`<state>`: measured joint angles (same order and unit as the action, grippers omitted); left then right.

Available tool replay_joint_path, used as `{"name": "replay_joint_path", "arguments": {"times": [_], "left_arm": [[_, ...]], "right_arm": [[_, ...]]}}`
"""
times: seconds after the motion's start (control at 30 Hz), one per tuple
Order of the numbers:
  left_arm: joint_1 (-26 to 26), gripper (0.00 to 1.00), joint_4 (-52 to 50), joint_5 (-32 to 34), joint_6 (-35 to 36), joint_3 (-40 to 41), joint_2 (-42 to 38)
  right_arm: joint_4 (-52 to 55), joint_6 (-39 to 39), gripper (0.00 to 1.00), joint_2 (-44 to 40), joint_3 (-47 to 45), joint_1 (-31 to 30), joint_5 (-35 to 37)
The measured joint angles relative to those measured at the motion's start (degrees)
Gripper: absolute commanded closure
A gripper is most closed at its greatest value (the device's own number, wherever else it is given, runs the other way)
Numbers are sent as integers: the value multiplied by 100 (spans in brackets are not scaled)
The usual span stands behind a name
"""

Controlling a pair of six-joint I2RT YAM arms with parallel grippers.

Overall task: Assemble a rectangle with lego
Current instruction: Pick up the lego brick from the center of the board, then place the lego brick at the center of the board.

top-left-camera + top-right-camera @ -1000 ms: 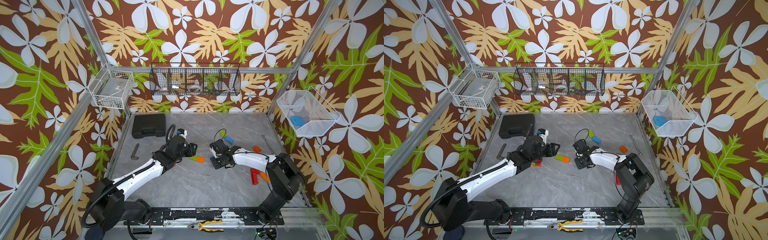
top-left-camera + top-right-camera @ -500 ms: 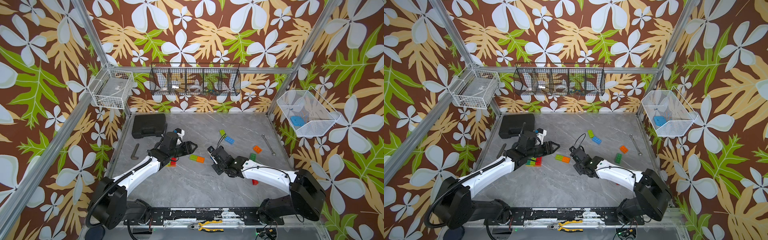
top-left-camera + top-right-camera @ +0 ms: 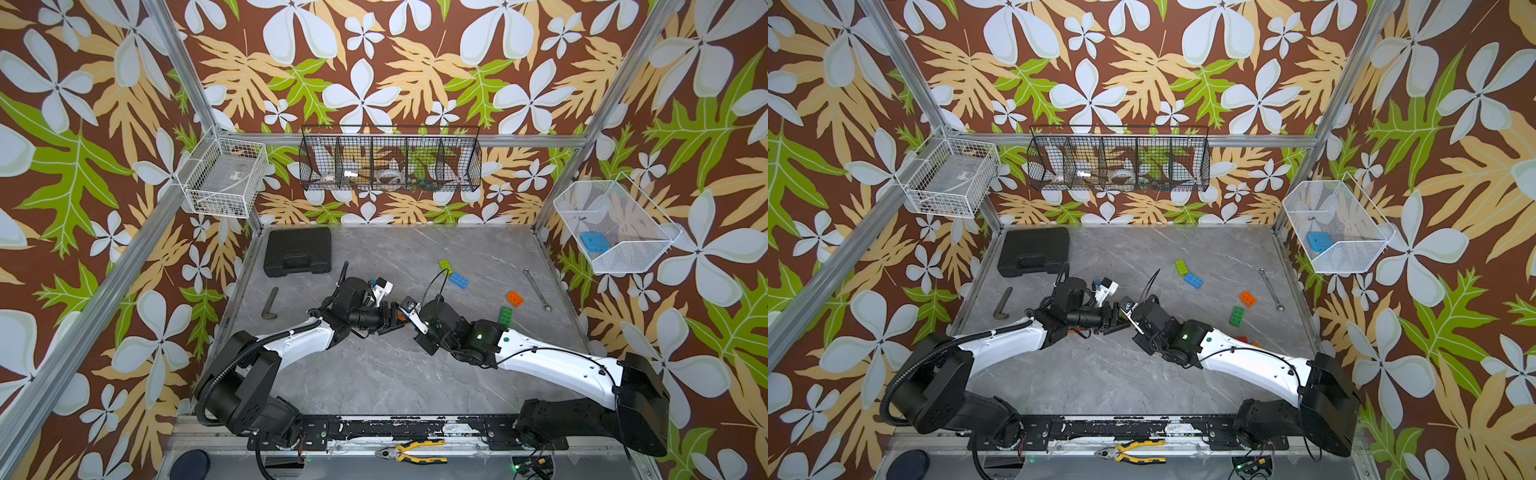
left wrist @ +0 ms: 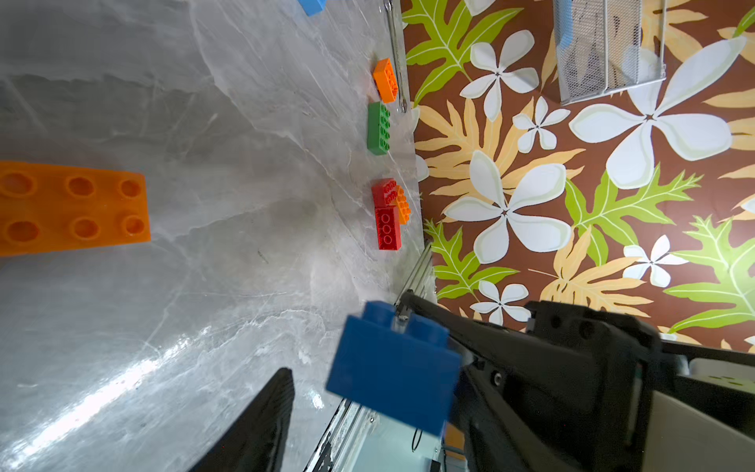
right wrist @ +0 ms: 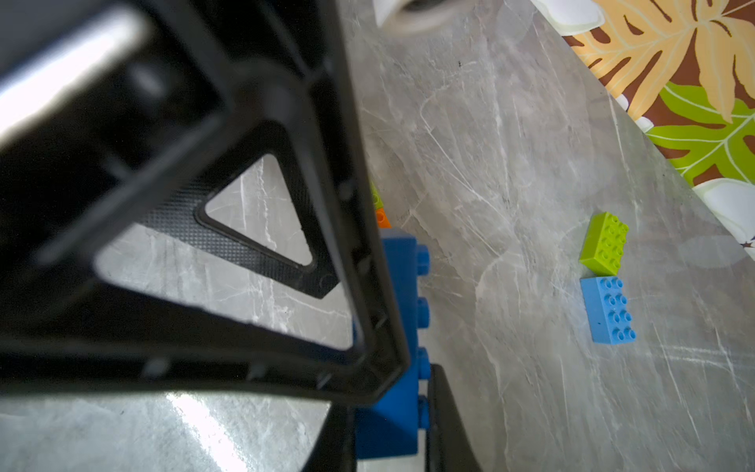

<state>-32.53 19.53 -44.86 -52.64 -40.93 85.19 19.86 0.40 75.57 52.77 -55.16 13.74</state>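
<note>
Partway through, seemingly. Pinches the dark blue brick [image 5: 392,429] in the right gripper [image 5: 418,380]; cannot tell the spread of the left gripper [image 3: 391,322]. Leaves lime brick [image 3: 445,265], orange brick [image 3: 514,298], green brick [image 3: 505,313] loose.

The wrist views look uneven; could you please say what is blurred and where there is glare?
Right wrist view: the left gripper close to the lens is blurred, with a white highlight on it; the lime brick and light blue brick are sharp. Left wrist view: the dark blue brick is soft, glare streaks the table, the red bricks are crisp.
</note>
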Motion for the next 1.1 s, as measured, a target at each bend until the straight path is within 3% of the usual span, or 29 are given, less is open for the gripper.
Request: {"name": "replay_joint_path", "arguments": {"times": [0.23,0.4,0.47,0.6,0.77,0.93,1.1], "left_arm": [[11,57,457,-68,-146,2,24],[17,88,457,-118,-39,-31,66],[17,100,422,-140,44,-61,66],[103,100,284,-195,254,-175,39],[350,100,396,-138,918,-243,-184],[409,100,879,-398,1499,-210,-400],[409,100,1735,-901,1626,-33,-444]], "right_arm": [[92,0,88,7,85,-26,-151],[103,24,86,7,85,-4,-151],[116,55,78,7,109,0,-149],[153,114,53,9,177,136,-450],[92,544,38,-352,109,1178,-2173],[-179,1034,34,-586,-214,2238,-4201],[-608,1467,36,-664,-282,2476,-5458]]}}
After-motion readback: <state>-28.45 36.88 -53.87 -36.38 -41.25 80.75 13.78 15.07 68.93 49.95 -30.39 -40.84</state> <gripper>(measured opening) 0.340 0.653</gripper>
